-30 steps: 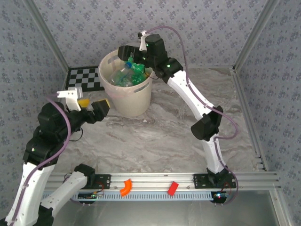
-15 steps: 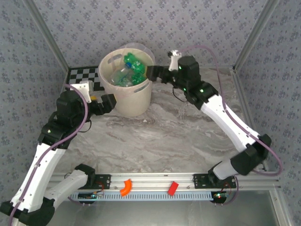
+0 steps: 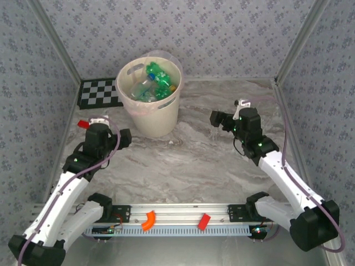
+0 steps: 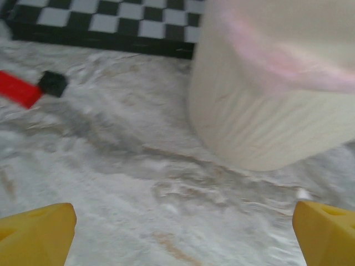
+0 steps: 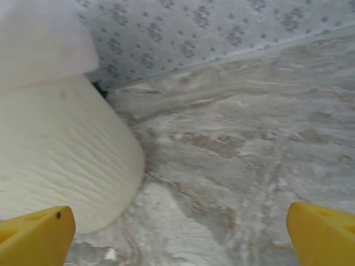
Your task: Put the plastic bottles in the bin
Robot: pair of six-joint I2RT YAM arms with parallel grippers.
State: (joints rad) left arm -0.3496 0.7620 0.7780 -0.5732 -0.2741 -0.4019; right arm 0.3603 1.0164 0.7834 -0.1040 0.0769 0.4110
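Both arms have pulled back from the bin [image 3: 158, 119]: the right gripper [image 3: 217, 118] now sits at 3 o'clock and the left gripper [image 3: 124, 138] at 9 o'clock, each with jaws spread wide and empty. Green and clear plastic bottles [image 3: 152, 83] lie heaped inside the bin at 11 o'clock. The dropping looks finished, so what remains is likely just parking the arms.

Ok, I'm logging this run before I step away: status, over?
Both open, empty: left gripper, right gripper. The plastic bottles lie in the bin. One red block on the table by the left arm, blocking nothing.
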